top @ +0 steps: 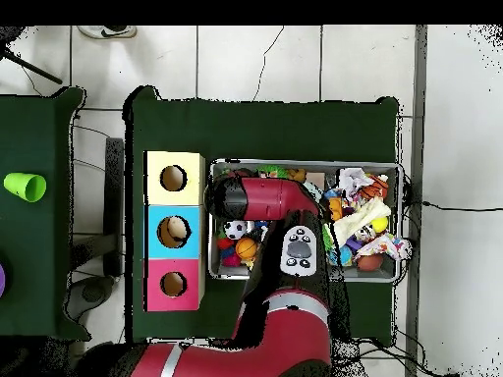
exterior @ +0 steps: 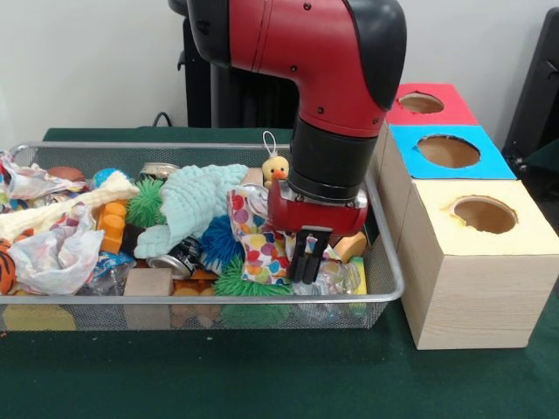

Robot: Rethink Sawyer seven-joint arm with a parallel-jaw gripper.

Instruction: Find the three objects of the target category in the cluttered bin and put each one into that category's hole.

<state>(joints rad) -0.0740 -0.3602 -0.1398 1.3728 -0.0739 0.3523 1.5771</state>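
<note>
Wire bin (exterior: 384, 292), gripper (exterior: 305, 262) apparently inside

Red and black arm (exterior: 332, 78) bent at an elbow, entering from twelve o'clock in the front view and dropping straight down. Wrist vertical, black collar above a red block. Hand (exterior: 307, 262) pointing toward six o'clock, its two dark fingers (exterior: 299, 257) close together, nearly parallel, only a narrow gap between.

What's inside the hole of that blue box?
In the overhead view, the blue box holds something pale and rounded in its hole; what it is cannot be told. The front view shows only the hole's tan inside.
</note>
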